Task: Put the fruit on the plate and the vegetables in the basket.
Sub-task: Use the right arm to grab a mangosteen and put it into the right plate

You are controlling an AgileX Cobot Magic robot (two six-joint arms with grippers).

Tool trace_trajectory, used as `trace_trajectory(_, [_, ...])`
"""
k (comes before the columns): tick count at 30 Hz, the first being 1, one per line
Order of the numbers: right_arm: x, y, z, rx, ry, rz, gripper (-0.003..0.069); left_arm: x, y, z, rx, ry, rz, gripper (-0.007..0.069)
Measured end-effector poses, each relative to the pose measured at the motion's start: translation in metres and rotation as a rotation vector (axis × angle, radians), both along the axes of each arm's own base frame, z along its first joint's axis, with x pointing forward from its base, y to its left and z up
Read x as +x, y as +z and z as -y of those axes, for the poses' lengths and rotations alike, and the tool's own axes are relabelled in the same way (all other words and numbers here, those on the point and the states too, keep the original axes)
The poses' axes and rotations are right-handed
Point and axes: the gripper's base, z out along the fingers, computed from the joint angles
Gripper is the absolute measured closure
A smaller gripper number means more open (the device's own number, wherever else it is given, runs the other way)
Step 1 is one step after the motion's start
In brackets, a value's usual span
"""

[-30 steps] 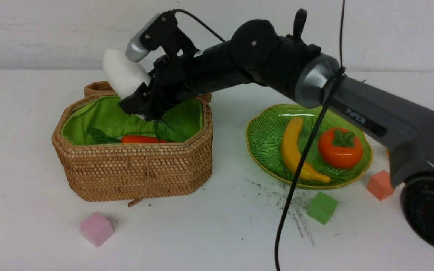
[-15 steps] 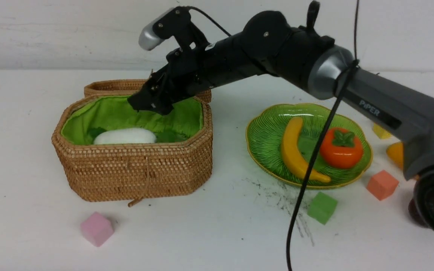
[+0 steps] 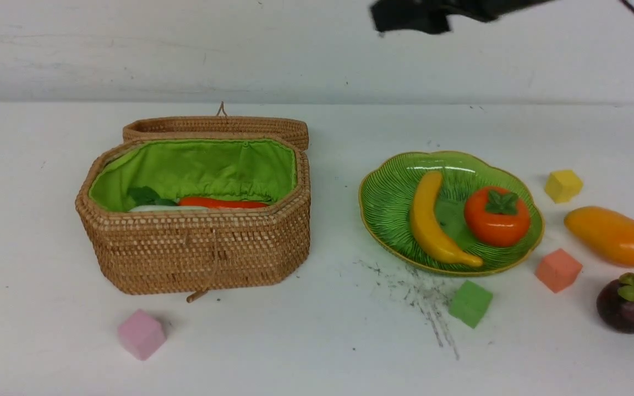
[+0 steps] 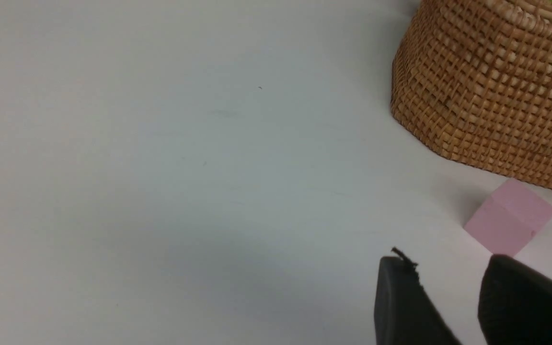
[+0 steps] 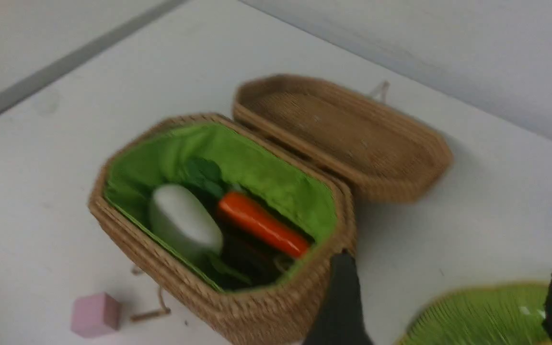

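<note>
The wicker basket (image 3: pixel 196 258) stands at the left with its lid (image 3: pixel 215 125) folded back. Inside lie the white radish (image 5: pixel 185 223) and the orange-red carrot (image 5: pixel 261 230), with a dark shape under them too dim to name. On the green plate (image 3: pixel 391 190) rest the banana (image 3: pixel 427 220) and the persimmon (image 3: pixel 496 215). The mango (image 3: pixel 614 236) and the mangosteen (image 3: pixel 628 303) lie on the table to the plate's right. High above the gap between basket and plate, my right gripper (image 5: pixel 453 251) is open and empty. My left gripper (image 4: pixel 446 261) is open over bare table near the basket's corner.
Small cubes lie about: pink (image 3: pixel 141 334) in front of the basket, green (image 3: pixel 470 303) and salmon (image 3: pixel 558 269) in front of the plate, yellow (image 3: pixel 563 185) behind the mango. Only a blurred black part of the right arm (image 3: pixel 410 16) shows at the front view's top edge.
The right gripper let the radish fall into the basket, then rose up and to the right, almost out of the front view. The mango and mangosteen now show.
</note>
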Motion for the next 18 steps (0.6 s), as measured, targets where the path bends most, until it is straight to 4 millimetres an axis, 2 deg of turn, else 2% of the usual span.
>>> trace_trajectory(2, [-0.014,-0.011,0.023,-0.008,-0.088,-0.075,0.0118,0.000,0.000,0.000,0.000,0.000,0.000,0.0386])
trace_trajectory(3, [-0.015,-0.008,0.025,-0.006,-0.098,-0.071,0.0118,0.000,0.000,0.000,0.000,0.000,0.000,0.0386])
trace_trajectory(4, [-0.025,-0.013,0.041,-0.012,-0.169,-0.112,0.0120,0.000,0.000,0.000,0.000,0.000,0.000,0.0386])
trace_trajectory(8, [-0.048,-0.022,0.077,-0.009,-0.389,-0.216,0.0120,0.000,0.000,0.000,0.000,0.000,0.000,0.0386])
trace_trajectory(10, [-0.054,-0.026,0.084,-0.006,-0.444,-0.278,0.0120,0.000,0.000,0.000,0.000,0.000,0.000,0.0386])
trace_trajectory(12, [-0.061,-0.040,0.095,-0.011,-0.536,-0.414,0.0120,0.000,0.000,0.000,0.000,0.000,0.000,0.0386])
trace_trajectory(16, [-0.067,-0.077,0.097,-0.014,-0.598,-0.574,0.0120,0.000,0.000,0.000,0.000,0.000,0.000,0.0386])
trace_trajectory(17, [-0.067,-0.077,0.097,-0.012,-0.599,-0.575,0.0120,0.000,0.000,0.000,0.000,0.000,0.000,0.0386])
trace_trajectory(18, [-0.069,-0.089,0.098,-0.017,-0.615,-0.608,0.0120,0.000,0.000,0.000,0.000,0.000,0.000,0.0386])
